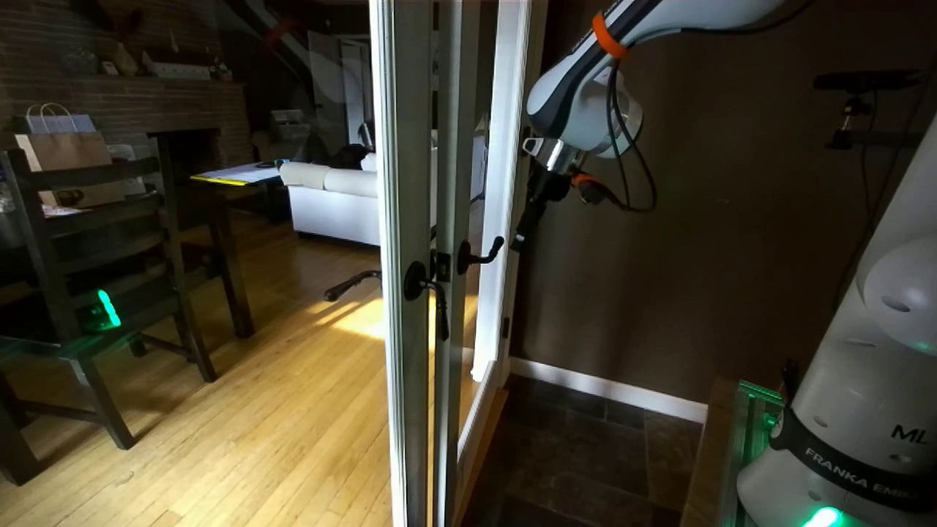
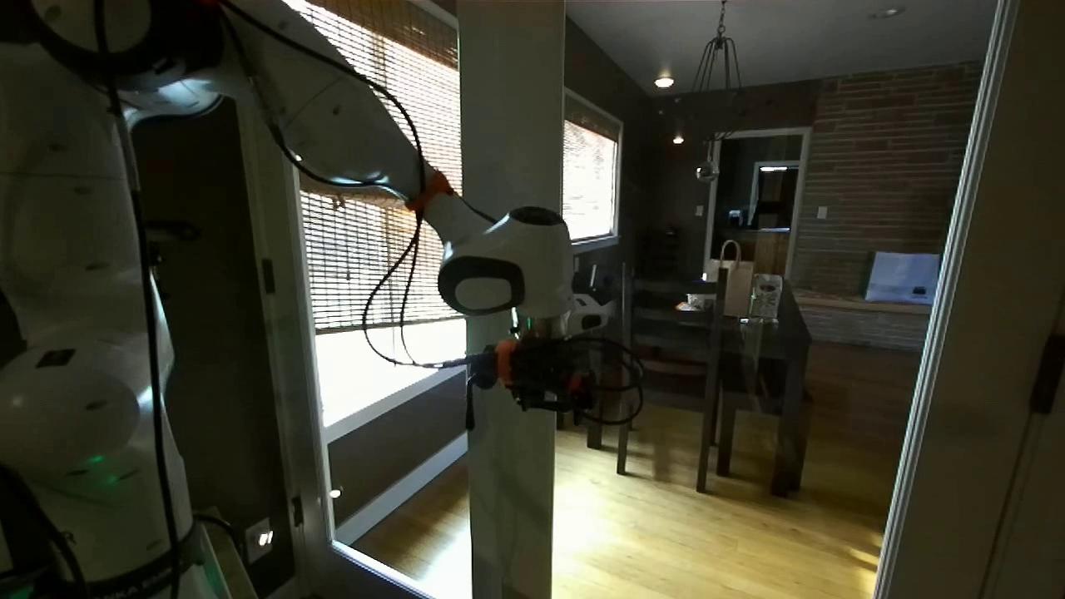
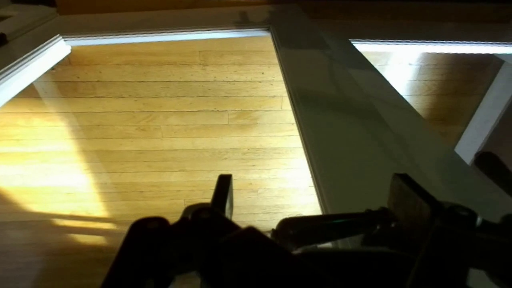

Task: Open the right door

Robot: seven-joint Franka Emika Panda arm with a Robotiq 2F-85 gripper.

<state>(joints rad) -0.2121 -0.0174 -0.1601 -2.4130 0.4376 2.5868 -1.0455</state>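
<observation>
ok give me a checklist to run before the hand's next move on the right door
1. Hand open: ok, its fingers stand well apart in the wrist view.
2. Hand on the handle of the right door: not ok, they show apart in an exterior view.
3. Fingers lined up on that handle: cannot tell; it seems to lie between them in the wrist view, depth unclear.
4. Cable clear of the handle: ok, it loops away from it in an exterior view.
5. Swing room: cannot tell; a chair stands beyond the door, swing direction not shown.
</observation>
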